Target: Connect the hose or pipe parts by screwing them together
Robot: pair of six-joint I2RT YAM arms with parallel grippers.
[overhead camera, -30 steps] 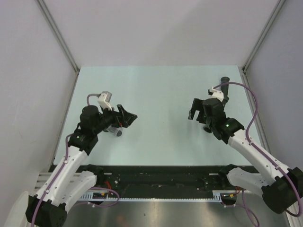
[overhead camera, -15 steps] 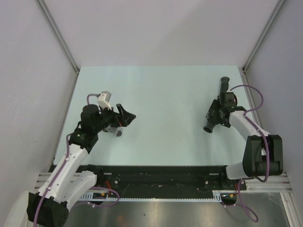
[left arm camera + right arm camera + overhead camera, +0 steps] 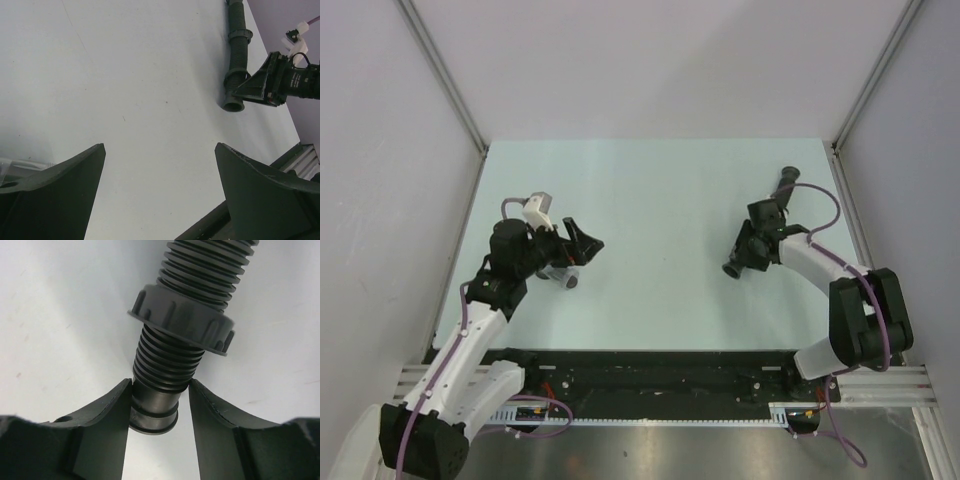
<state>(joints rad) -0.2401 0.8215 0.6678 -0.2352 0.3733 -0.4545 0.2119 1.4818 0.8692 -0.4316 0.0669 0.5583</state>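
Observation:
The black ribbed hose [image 3: 784, 187] lies slanted on the right of the table, its near end [image 3: 733, 268] pointing left and toward me. My right gripper [image 3: 752, 246] is shut on the hose near that end. In the right wrist view its fingers [image 3: 112, 410] press both sides of the hose [image 3: 186, 347], just below a ridged collar [image 3: 182, 320]. My left gripper [image 3: 588, 243] hangs open over the left side, nothing between its fingers [image 3: 250, 180]. The short grey fitting [image 3: 566, 280] lies under it on the table. The left wrist view also shows the hose [image 3: 238, 55] far off.
Grey walls close in the table [image 3: 650, 200] on the left, back and right. A black rail [image 3: 650, 375] runs along the near edge between the arm bases. Purple cables loop off both wrists.
My right gripper has swung onto the hose and shut on it. The hose's near end has shifted left. The left arm has hardly moved.

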